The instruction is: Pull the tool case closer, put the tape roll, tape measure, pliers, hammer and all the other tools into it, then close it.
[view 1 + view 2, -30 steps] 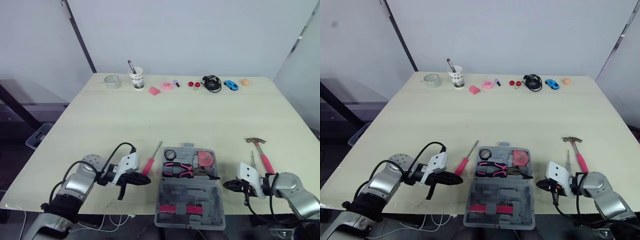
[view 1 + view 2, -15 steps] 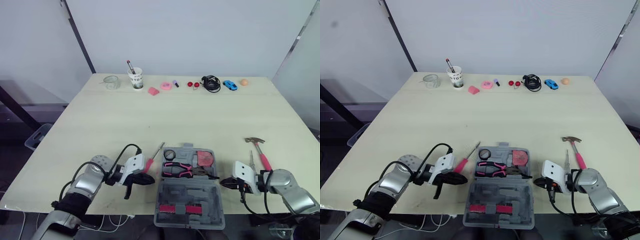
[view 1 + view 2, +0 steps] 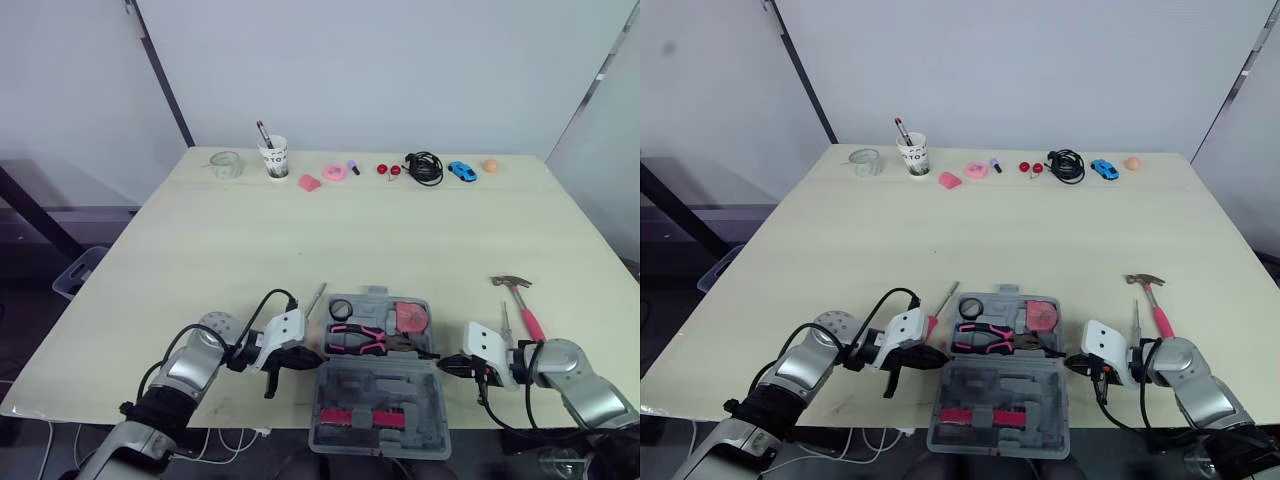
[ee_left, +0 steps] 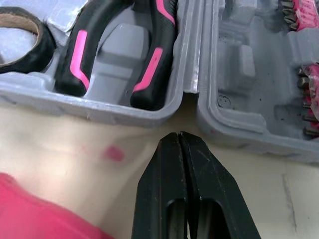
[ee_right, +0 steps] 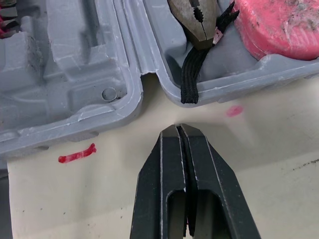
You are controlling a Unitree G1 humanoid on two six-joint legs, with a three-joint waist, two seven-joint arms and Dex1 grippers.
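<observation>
On the desk (image 3: 400,235), at its near edge, the open tool case (image 3: 378,388) lies between left claw (image 3: 311,357) and right claw (image 3: 449,366), both pressed closed and empty just beside its hinge, hammer (image 3: 525,309) outside, pliers (image 3: 360,341) inside.

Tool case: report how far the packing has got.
Done: the tool case sits open at the near edge, with tape roll, pliers and tape measure in its tray. In hand: nothing; left hand and right hand are shut, tips at the case's hinge ends. Left: hammer and pink screwdriver lie on the table; lid open.
</observation>
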